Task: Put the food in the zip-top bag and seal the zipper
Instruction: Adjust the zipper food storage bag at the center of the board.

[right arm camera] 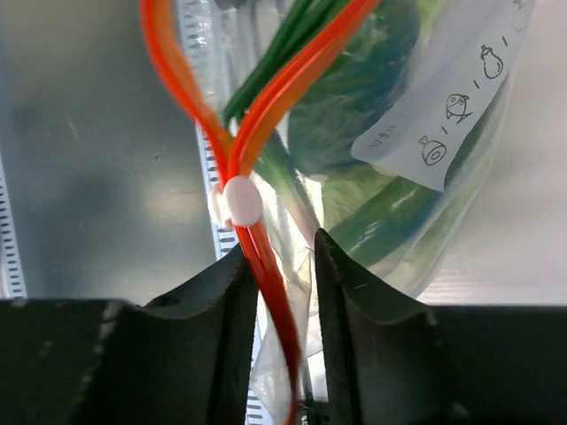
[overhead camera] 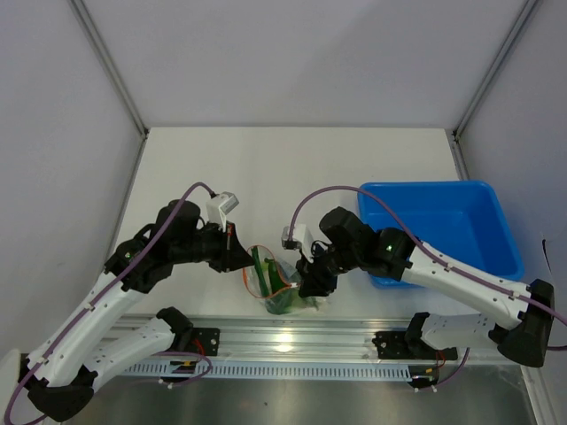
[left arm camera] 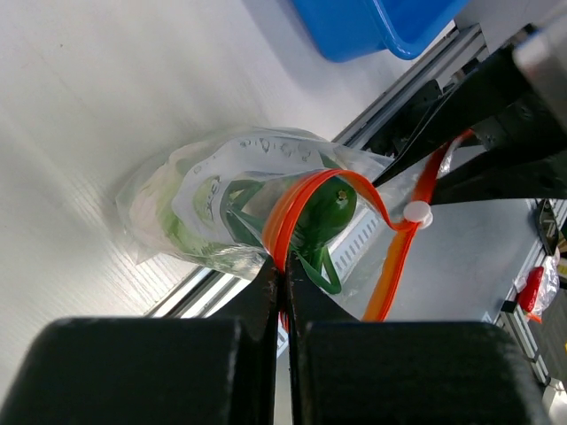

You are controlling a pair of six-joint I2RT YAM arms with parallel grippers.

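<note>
- The left end effector is clenched on the zipper. Its two fingers are pressed together on the orange-red strip at the lower middle of the left wrist view.
- The zip-top bag sits in the lower middle of the top view. It is at the near edge of the table, just above the metal rail and between the two arms.
- The food is inside the bag: dark green long pieces and pale leafy stalks show through the clear film.
- From the left end effector's pinch the zipper's two strips bow apart into a loop. They meet again at a small white slider at the right of that view, so this stretch of the mouth is unsealed.
- The right end effector is released. Its jaws straddle the single orange strip just below the slider in the right wrist view. The strip lies against one finger, with a gap and loose film before the other.
- Above the slider in that view the strip splits in two, with green stems between the halves.
- A blue bin stands on the table at the right of the top view, apart from the bag.
</note>
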